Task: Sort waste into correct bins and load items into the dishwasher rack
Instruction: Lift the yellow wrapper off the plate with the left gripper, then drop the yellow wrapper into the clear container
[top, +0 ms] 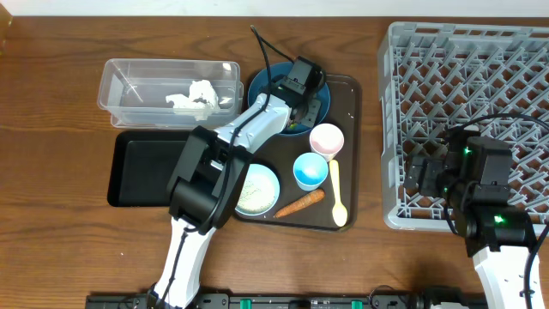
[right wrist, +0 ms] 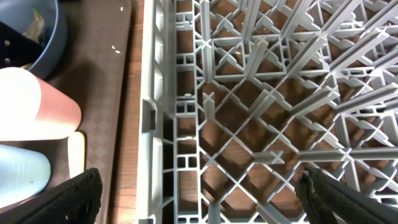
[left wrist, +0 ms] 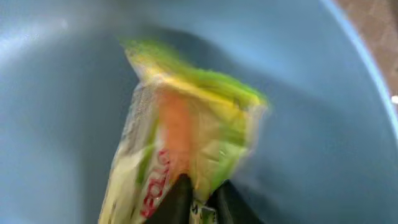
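In the large dark blue round dish [left wrist: 56, 124], at the far left corner of the dark brown tray [top: 347, 107], the left gripper [left wrist: 200, 198] pinches the small yellow-green plastic wrapper [left wrist: 186, 118] by its edge (light, crinkly, probably slippery; an edge grip suits). The right gripper [right wrist: 202, 193] hangs spread.

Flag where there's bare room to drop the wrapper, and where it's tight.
Free: black tray, floor bare, just in front of the clear tub; the tub's left half, left of the tissue; rack's far rows, beyond the right gripper. Crowded: brown tray, filled by blue dish, pink cup, blue cup, white bowl, carrot, spoon.
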### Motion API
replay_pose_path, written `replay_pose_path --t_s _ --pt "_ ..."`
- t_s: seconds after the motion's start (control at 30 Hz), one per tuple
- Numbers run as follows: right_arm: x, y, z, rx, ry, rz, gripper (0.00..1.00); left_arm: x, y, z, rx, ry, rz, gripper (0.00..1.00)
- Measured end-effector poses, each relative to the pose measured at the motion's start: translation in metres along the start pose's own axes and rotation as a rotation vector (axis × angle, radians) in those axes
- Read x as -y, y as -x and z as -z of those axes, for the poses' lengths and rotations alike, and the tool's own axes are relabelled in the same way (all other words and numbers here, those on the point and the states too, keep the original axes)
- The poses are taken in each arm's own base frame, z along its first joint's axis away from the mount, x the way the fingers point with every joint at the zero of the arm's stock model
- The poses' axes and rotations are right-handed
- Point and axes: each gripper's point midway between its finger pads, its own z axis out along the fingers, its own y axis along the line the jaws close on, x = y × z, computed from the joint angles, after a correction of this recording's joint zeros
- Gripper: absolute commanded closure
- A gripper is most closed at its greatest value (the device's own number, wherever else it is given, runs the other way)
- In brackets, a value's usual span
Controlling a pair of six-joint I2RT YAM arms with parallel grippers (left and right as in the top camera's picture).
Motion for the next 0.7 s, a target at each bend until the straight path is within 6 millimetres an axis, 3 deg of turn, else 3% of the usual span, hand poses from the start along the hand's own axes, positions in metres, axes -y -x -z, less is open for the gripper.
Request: replay_pose_path --t_s 0.23,0.4,0.53,0.7 --pt "0.000 0.000 0.000 -0.001 0.000 0.000 0.01 -0.006 -0.004 0.004 -0.021 0.010 0.004 0.94" --pt "0.000 0.000 0.000 0.000 0.000 0.000 0.01 -0.025 -0.002 0.015 -0.027 0.029 0.038 0.94" --pt "0.000 0.000 0.000 -0.001 0.000 0.000 0.01 -0.042 0.012 0.045 0.011 0.041 0.069 0.94" --pt "0.000 0.000 0.000 -0.001 0.000 0.000 0.01 -0.052 0.037 0.102 0.104 0.047 0.091 0.94"
